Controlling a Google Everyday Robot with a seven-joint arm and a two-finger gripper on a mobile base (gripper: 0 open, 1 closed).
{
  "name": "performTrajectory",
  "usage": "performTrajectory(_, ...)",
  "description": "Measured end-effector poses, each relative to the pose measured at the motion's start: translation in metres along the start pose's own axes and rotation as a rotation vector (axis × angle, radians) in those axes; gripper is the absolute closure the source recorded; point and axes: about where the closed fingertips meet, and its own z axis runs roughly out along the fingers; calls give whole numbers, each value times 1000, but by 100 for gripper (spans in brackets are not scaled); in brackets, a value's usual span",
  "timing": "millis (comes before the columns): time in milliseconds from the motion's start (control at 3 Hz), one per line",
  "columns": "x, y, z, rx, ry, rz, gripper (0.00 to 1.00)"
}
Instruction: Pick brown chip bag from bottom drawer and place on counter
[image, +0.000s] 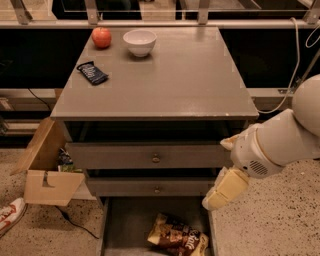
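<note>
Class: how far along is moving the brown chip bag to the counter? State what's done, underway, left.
Done: the deep grey bottom drawer stands open. In hand: the cream tool hangs empty above the drawer's right edge. Left: grasp the crinkled dark brown chip bag inside and set it on the flat grey counter.

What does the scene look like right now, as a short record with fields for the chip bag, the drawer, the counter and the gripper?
chip bag: brown, lying in the bottom drawer toward its right side, not held
bottom drawer: pulled out
counter: holds an apple, a white bowl and a blue packet, all but the bowl on its far left part
gripper: right of the cabinet, above the drawer's right edge, apart from the bag
floor, left: cardboard box, open
</note>
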Motion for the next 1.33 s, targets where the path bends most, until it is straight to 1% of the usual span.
performTrajectory(333, 0, 0, 0, 0, 0, 0, 0)
performTrajectory(667, 8, -2, 12, 3, -8, 15, 0)
performTrajectory(1000, 30, 1, 42, 40, -30, 37, 0)
performTrajectory(1333, 31, 2, 42, 37, -35, 33, 0)
